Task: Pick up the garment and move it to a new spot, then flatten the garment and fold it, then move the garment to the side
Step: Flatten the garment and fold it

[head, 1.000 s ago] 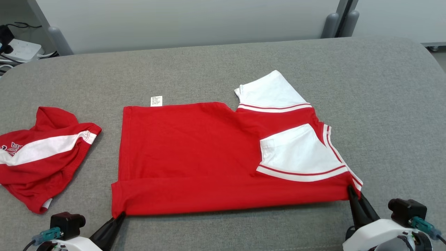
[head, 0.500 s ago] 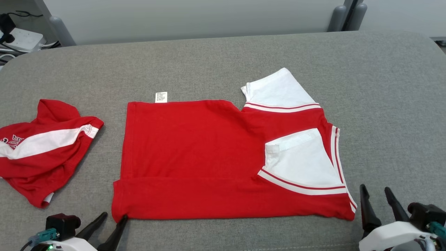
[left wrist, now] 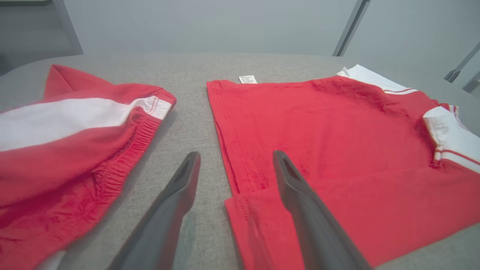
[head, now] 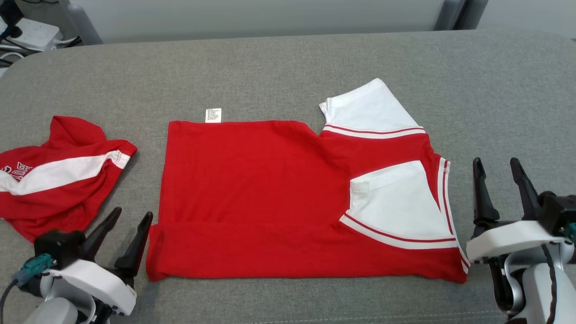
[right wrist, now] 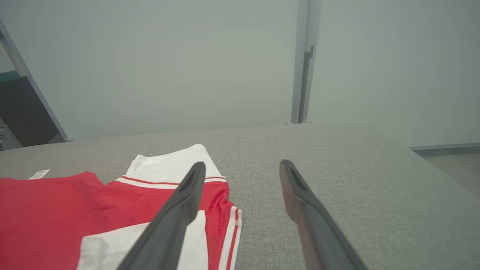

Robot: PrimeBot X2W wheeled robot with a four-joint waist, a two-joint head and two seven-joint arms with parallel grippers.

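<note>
One fold already shows in the garment: its lower edge is turned up in a band, and a white sleeve lies folded in over the red body at the right of the head view (the other sleeve pokes out at the upper right). It lies flat at the middle of the grey table. I judge moving and flattening done, folding partway, and the shift aside not yet made. The left tool has its fingers spread and holds nothing, just beside the garment's lower left corner. The right tool is likewise spread and empty, just off the striped right edge.
</note>
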